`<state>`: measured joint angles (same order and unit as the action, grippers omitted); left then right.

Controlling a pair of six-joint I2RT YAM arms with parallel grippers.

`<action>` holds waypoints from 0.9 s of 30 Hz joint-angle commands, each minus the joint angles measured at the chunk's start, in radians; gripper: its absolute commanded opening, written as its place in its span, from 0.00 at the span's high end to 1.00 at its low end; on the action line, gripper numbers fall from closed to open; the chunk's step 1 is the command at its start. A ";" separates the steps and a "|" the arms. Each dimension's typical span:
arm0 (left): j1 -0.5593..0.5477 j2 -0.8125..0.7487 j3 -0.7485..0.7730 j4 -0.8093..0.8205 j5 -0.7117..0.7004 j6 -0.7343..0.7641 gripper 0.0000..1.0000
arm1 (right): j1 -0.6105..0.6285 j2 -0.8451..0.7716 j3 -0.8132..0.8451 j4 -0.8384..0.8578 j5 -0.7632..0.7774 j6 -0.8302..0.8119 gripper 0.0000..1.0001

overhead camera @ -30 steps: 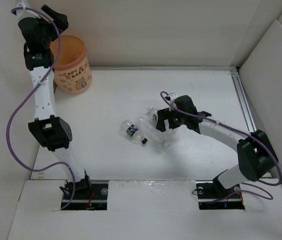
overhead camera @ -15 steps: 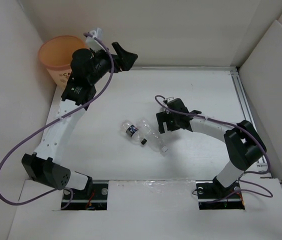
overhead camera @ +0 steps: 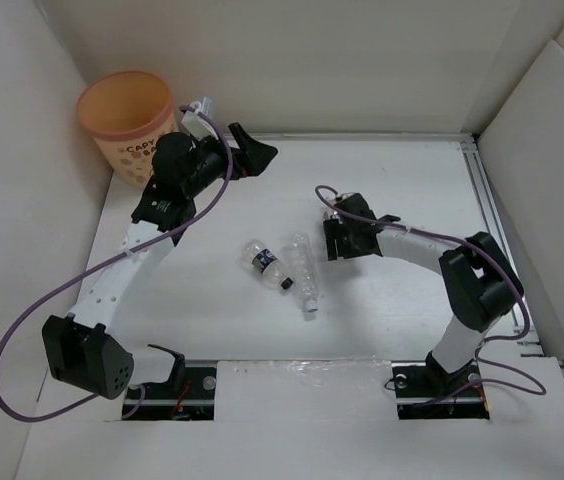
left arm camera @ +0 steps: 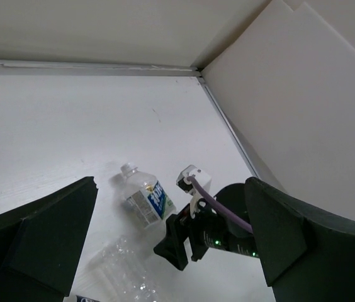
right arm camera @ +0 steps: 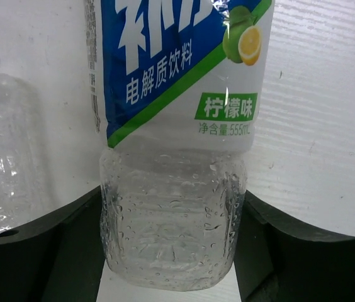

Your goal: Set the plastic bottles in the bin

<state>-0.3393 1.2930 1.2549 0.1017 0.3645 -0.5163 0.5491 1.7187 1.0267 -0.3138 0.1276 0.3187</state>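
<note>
Right wrist: right gripper [right arm camera: 171, 211] straddles a bottle [right arm camera: 177, 94] lying on the surface [right arm camera: 319, 94]; squeezing or loose, can't tell.
Left gripper [left arm camera: 171, 181]: spread wide, empty, near the bin [overhead camera: 112, 150].
Two more bottles [overhead camera: 260, 258]: lying mid-surface.

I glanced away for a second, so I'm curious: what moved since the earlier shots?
The left gripper swung away from above the bin, rightward and down toward the table, jaws open and empty. The clear bottle rolled slightly, its cap end nearer the arm bases. The right gripper barely shifted, over the blue-white bottle. The dark-labelled bottle stayed put.
</note>
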 commanded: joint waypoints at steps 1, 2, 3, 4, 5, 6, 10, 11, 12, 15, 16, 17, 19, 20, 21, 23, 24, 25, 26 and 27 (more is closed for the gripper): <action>-0.001 -0.024 -0.066 0.116 0.054 -0.033 0.00 | -0.017 0.012 0.055 0.005 -0.011 0.017 0.43; -0.001 -0.024 -0.090 0.116 0.054 -0.033 0.00 | -0.017 0.012 0.055 0.005 -0.002 0.026 0.70; -0.001 -0.015 -0.103 0.134 0.066 -0.043 0.00 | -0.017 0.012 0.055 0.005 0.007 0.036 0.82; -0.001 -0.015 -0.113 0.145 0.067 -0.044 0.00 | -0.017 -0.026 0.055 0.005 0.018 0.036 0.87; -0.001 0.008 -0.114 0.159 0.076 -0.053 0.00 | -0.017 -0.048 0.055 -0.004 0.029 0.036 0.87; -0.001 0.008 -0.136 0.173 0.099 -0.053 0.00 | -0.017 -0.073 0.055 -0.004 0.039 0.036 0.91; -0.049 0.057 -0.132 0.237 0.137 -0.073 0.00 | -0.060 -0.290 0.009 0.027 -0.029 0.002 1.00; -0.076 0.068 -0.114 0.237 0.117 -0.047 0.00 | -0.075 -0.332 -0.003 0.047 -0.078 -0.015 1.00; -0.104 0.100 -0.091 0.208 0.105 -0.028 0.00 | -0.092 -0.371 -0.016 0.071 -0.145 -0.036 1.00; -0.204 0.172 0.017 0.159 0.073 0.013 0.00 | -0.150 -0.493 -0.036 0.110 -0.382 -0.076 1.00; -0.234 0.184 0.027 0.159 0.073 0.013 0.00 | -0.159 -0.516 -0.036 0.110 -0.443 -0.085 1.00; -0.248 0.193 0.046 0.174 0.061 0.013 0.00 | -0.172 -0.556 -0.025 0.110 -0.463 -0.086 1.00; -0.277 0.218 0.058 0.208 0.060 0.004 0.00 | -0.182 -0.583 -0.016 0.110 -0.541 -0.086 1.00; -0.277 0.218 0.067 0.223 0.074 0.004 0.00 | -0.192 -0.594 -0.016 0.119 -0.575 -0.086 1.00; -0.291 0.232 0.084 0.240 0.074 -0.008 0.00 | -0.192 -0.613 -0.004 0.119 -0.606 -0.086 1.00; -0.300 0.258 0.104 0.280 0.119 -0.017 0.00 | -0.192 -0.629 -0.004 0.119 -0.681 -0.075 1.00; -0.300 0.267 0.126 0.291 0.128 -0.027 0.00 | -0.192 -0.640 -0.004 0.151 -0.704 -0.061 1.00; -0.312 0.267 0.126 0.300 0.128 -0.027 0.00 | -0.192 -0.662 -0.004 0.162 -0.721 -0.061 1.00; -0.313 0.279 0.138 0.311 0.128 -0.027 0.00 | -0.192 -0.662 -0.004 0.162 -0.758 -0.049 1.00; -0.313 0.293 0.147 0.311 0.128 -0.027 0.00 | -0.192 -0.677 -0.004 0.188 -0.773 -0.040 1.00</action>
<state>-0.6464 1.5757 1.3407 0.3161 0.4744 -0.5404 0.3614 1.0927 1.0050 -0.2295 -0.4862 0.2653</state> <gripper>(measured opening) 0.997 0.711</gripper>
